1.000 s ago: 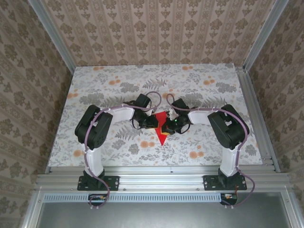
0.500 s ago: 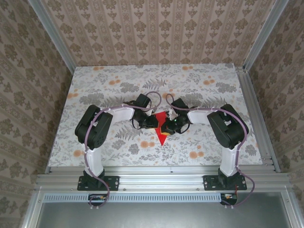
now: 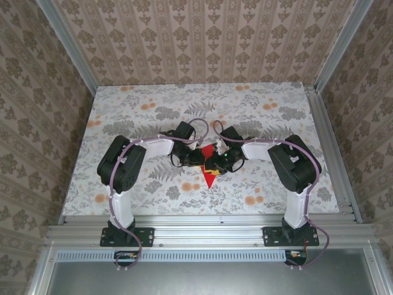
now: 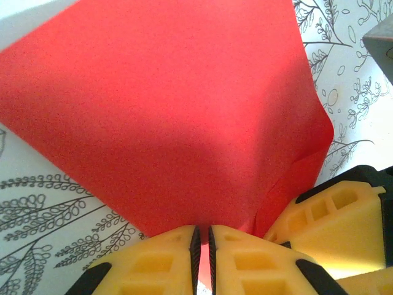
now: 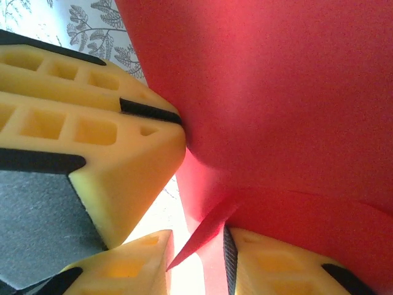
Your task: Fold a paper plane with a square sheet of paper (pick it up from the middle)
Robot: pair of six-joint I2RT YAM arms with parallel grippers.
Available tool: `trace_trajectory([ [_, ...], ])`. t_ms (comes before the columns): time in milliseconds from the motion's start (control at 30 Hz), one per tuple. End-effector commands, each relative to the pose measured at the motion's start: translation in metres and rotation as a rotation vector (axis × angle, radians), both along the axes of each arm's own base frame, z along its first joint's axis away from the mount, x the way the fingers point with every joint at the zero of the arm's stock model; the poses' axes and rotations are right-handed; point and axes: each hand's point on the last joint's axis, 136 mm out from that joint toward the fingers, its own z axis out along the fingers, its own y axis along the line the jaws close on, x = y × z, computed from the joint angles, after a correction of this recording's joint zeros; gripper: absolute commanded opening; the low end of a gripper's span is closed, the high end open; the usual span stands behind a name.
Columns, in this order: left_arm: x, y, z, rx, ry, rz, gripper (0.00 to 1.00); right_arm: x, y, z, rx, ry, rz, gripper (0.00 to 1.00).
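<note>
Left end effector (image 4: 202, 243) pinches the paper (image 4: 166, 104) at 6 o'clock; right end effector (image 5: 198, 249) sits open around its fold. Pulling apart could tear it.

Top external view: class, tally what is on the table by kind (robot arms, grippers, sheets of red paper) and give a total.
Robot arms: 2, left arm and right arm
Grippers: 2, left gripper and right gripper
Red paper sheet: 1
Total: 5
</note>
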Motion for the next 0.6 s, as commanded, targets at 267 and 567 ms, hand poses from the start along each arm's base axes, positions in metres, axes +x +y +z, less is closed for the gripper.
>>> trace_trajectory([
  [267,-0.005,-0.003,-0.003,-0.01,0.018,-0.021,0.17,-0.006,-0.005,-0.014,-0.036,0.008,0.0,0.43],
  [567,0.0,-0.001,0.022,-0.044,-0.02,-0.004,0.2,-0.008,-0.004,-0.012,-0.021,0.001,0.004,0.39],
])
